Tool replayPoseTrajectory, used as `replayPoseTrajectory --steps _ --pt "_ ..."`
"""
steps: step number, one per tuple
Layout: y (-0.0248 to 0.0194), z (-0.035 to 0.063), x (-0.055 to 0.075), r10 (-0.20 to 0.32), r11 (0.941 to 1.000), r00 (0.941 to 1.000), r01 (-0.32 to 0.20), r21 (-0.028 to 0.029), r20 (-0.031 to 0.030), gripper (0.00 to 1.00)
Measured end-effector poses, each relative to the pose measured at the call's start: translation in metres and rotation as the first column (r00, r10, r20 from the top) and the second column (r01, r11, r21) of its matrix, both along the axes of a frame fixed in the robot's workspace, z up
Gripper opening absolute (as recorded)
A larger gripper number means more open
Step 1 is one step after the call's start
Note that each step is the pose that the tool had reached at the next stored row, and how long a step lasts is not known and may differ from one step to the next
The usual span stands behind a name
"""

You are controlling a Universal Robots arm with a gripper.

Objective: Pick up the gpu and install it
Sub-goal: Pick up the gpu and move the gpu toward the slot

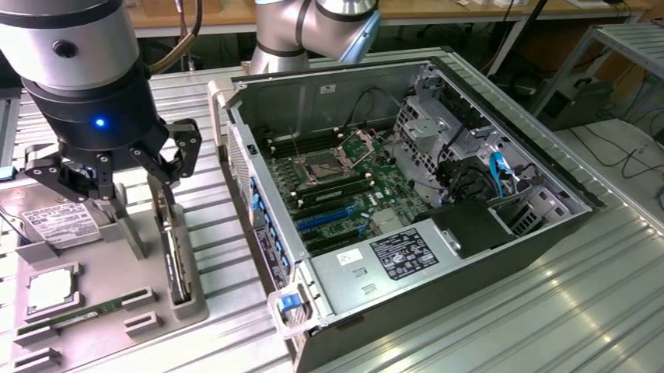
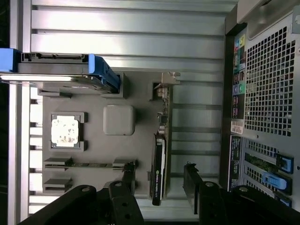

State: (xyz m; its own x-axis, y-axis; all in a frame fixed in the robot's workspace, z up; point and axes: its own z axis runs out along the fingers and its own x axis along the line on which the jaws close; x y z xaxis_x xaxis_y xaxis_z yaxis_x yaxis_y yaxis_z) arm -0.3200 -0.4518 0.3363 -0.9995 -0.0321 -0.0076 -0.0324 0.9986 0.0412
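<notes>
The gpu (image 1: 172,247) stands on its long edge in a slot of the grey parts holder (image 1: 114,272), left of the open computer case (image 1: 415,194) in the exterior view. In the wrist view the gpu (image 2: 159,159) shows edge-on, its black fan side and silver bracket visible. My gripper (image 1: 135,190) hangs just above the holder, open and holding nothing. Its black fingers (image 2: 193,180) stand one on each side of the card's end, apart from it, with my gripper (image 2: 160,180) centred over the card.
The holder also carries a hard drive in a blue carrier (image 2: 56,70), a processor chip (image 2: 64,130), a memory stick (image 2: 89,164) and a grey block (image 2: 118,119). Inside the case lies the motherboard (image 1: 343,183) with blue expansion slots (image 1: 326,217). Ribbed metal table (image 1: 581,311) surrounds everything.
</notes>
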Motion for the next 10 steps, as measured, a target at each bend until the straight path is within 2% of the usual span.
replayPoseTrajectory --steps 2,10 --pt "-0.0001 -0.0024 0.0001 0.000 1.0000 1.0000 0.000 -0.0023 -0.0003 0.54" --pt "0.0000 -0.0109 0.0001 0.000 1.0000 1.0000 0.000 -0.0040 -0.0003 0.54"
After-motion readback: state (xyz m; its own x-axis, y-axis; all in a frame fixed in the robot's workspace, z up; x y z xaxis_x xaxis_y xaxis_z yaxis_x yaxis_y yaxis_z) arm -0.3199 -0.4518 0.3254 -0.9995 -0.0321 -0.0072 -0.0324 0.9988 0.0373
